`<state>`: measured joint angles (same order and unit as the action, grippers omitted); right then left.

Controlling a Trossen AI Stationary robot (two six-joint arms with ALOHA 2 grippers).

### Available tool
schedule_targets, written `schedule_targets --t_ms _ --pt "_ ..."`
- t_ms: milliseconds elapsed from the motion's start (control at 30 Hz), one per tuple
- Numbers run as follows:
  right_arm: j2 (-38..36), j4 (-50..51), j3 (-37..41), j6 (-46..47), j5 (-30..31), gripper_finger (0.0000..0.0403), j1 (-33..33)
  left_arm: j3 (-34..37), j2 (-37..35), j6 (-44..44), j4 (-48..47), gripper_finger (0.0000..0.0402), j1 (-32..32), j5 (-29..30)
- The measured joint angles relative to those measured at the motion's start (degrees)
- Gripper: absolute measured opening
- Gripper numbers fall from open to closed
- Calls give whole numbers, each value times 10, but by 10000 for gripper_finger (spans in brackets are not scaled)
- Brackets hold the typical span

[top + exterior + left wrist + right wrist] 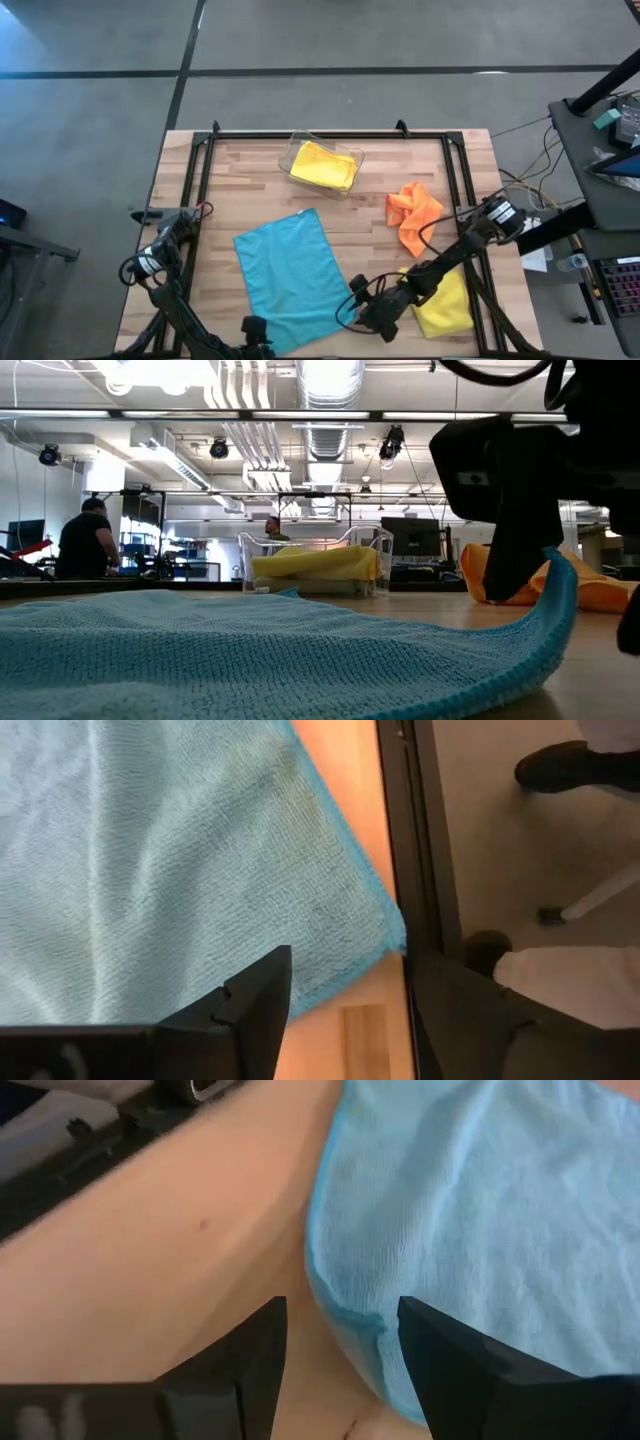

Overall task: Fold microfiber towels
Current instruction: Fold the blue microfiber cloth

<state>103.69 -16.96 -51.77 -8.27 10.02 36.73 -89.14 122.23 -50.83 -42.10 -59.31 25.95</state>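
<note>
Wooden table (pixel 250 180), dark-railed, seen from above. At its middle the blue towel (pixel 290 280) is spread flat. A clear bin (pixel 322 166) with a yellow towel (pixel 324 165) is set at the far edge; an orange towel (pixel 412 214) is crumpled to the right, and a second yellow towel (pixel 445 305) is partly covered by the right arm. The right gripper (pixel 340 1345) is held with fingers apart about the blue towel's lifted edge. The left gripper (pixel 345 995) is held fingers apart at the near corner. People are seen in the room behind.
</note>
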Motion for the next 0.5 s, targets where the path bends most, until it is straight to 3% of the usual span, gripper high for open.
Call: schedule_targets --t_ms 500 --pt "5 4 -1 3 0 118 0 13 4 0 26 179 0 30"
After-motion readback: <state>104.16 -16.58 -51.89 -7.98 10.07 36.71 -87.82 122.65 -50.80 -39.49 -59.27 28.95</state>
